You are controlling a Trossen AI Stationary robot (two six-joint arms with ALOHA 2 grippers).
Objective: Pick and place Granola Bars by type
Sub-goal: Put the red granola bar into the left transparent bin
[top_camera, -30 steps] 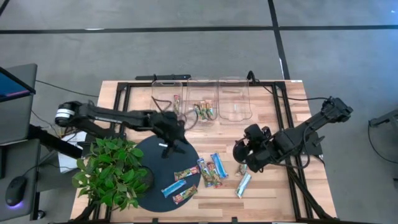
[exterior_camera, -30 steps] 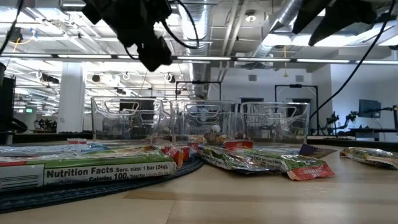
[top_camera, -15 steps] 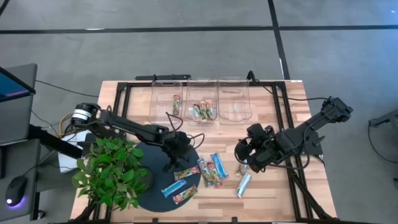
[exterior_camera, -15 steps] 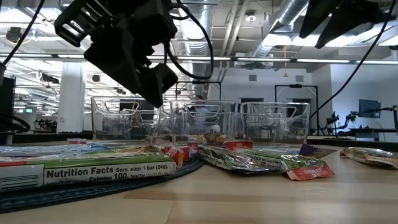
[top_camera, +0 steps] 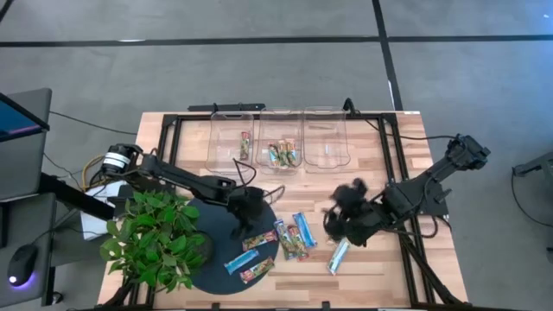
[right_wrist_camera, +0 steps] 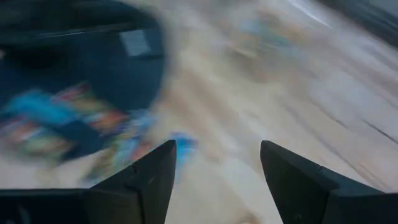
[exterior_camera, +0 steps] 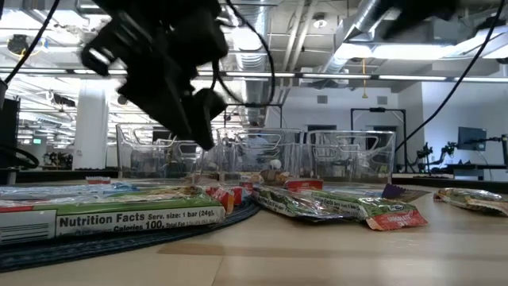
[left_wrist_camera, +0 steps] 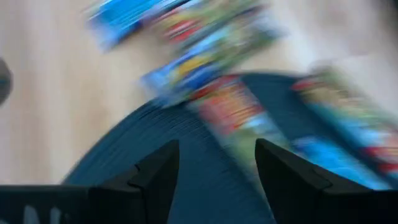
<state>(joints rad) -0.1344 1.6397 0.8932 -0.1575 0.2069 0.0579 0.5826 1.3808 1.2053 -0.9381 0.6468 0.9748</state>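
Note:
Several wrapped granola bars lie flat at the table's near middle. A red-brown one (top_camera: 257, 241), a blue one (top_camera: 240, 259) and a red one (top_camera: 257, 273) lie on a dark round mat (top_camera: 216, 220). Others (top_camera: 294, 238) and a silvery-blue one (top_camera: 338, 255) lie on the wood. My left gripper (top_camera: 246, 209) is open and empty above the mat, just beyond the red-brown bar (left_wrist_camera: 233, 118); its fingers (left_wrist_camera: 155, 180) stand apart. My right gripper (top_camera: 340, 223) is open and empty above the wood, right of the bars; a blue bar (right_wrist_camera: 180, 146) shows ahead of it.
Three clear bins (top_camera: 280, 138) stand in a row at the far edge. The left one holds a bar (top_camera: 244, 145) and the middle one holds several (top_camera: 283, 154). A green potted plant (top_camera: 155, 238) stands at the near left, beside the mat.
My left gripper has come down over the mat, and now hangs by the red-brown bar. My right gripper has started moving and shows blurred. The bars have stayed where they were.

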